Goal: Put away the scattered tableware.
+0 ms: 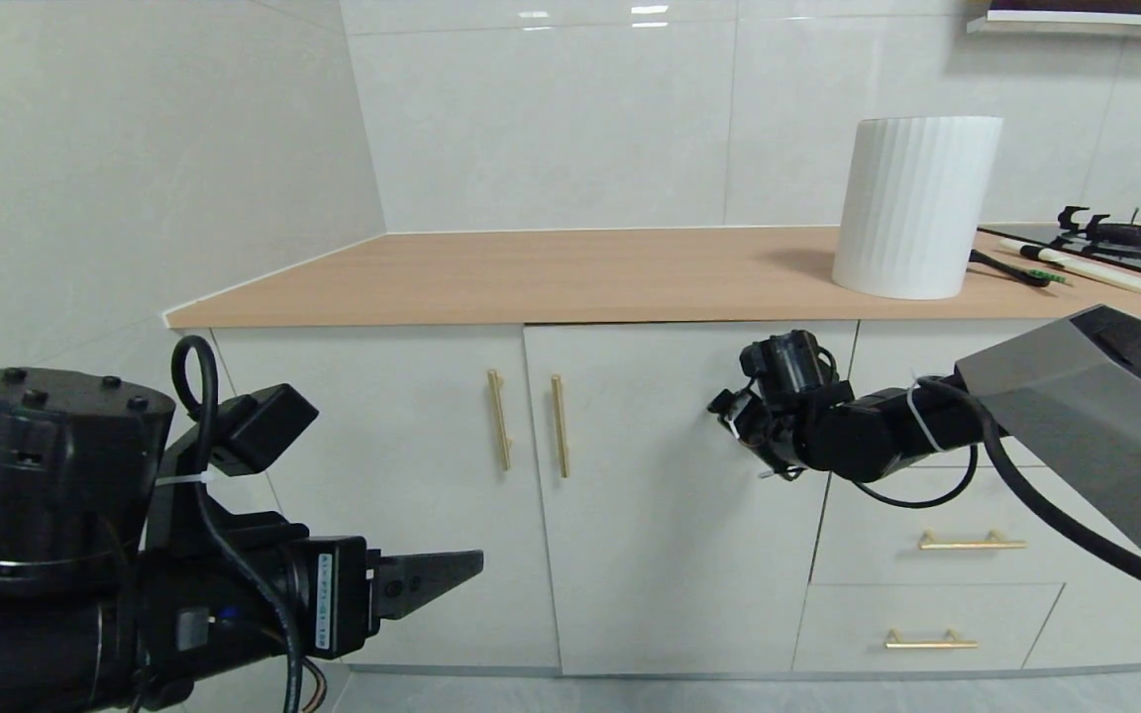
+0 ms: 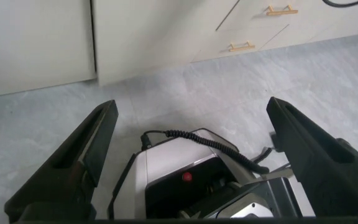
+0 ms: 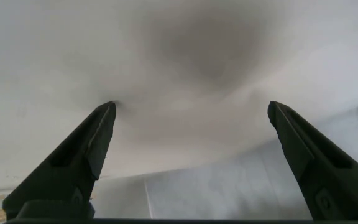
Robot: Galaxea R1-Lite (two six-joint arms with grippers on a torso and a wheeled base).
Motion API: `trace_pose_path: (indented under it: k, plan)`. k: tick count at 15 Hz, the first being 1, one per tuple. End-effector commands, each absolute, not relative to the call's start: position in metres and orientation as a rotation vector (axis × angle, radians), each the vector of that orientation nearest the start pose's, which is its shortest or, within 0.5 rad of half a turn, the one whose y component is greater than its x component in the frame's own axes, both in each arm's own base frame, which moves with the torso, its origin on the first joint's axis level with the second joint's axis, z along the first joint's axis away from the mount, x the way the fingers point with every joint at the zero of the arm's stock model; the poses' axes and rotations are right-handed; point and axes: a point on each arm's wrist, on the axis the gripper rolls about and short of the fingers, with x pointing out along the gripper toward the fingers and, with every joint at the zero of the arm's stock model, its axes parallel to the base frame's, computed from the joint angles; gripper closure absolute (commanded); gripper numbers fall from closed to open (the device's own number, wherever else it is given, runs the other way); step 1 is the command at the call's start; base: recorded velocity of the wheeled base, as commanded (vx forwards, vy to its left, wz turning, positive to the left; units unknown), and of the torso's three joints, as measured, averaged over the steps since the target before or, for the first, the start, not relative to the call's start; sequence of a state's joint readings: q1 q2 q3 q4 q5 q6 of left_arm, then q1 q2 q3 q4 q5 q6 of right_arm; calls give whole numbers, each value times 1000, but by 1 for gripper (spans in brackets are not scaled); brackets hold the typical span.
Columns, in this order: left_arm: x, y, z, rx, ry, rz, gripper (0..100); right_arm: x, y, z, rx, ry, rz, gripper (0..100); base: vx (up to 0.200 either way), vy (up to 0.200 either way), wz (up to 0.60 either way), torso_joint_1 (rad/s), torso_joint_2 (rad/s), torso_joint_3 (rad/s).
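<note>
A ribbed white cylinder [image 1: 917, 208] stands on the smooth wooden worktop [image 1: 551, 272], with slim cream and black utensils [image 1: 1086, 265] just beside it. The left tool [image 2: 191, 106] and right tool [image 3: 191, 106] are both spread wide and hold nothing.

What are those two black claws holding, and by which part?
Nothing. The left jaws stand open over the pale grey floor; the right jaws stand open before the white cabinet door.

head view faces cabinets [image 1: 630, 535]; left wrist sees floor [image 2: 229, 93], cabinets; right wrist near door [image 3: 185, 74]
</note>
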State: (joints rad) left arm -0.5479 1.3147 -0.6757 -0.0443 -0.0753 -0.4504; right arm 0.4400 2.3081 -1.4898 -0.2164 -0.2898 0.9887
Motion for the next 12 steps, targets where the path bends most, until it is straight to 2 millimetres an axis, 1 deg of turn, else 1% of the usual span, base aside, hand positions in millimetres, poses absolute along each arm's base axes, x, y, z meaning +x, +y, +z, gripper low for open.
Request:
trace_pose_path:
  k: [1,8,10,11,12]
  plan:
    - [165,-103,189,-282,711,-458,0,422,189,85,747,576,-150,0,0,0,0,0,0,0]
    - [165,-102,189,-283,711,-457,0,423,185,93,756,560,-152,0,0,0,0,0,0,0]
    - [164,-102,189,-282,706,-450,0,411,182,107,756,571,-133,0,0,0,0,0,0,0]
    - [165,-98,190,-281,690,-416,0,388,183,125,749,598,-78,0,0,0,0,0,0,0]
    - [164,-94,194,-289,667,-395,0,371,178,144,744,607,-17,0,0,0,0,0,0,0]
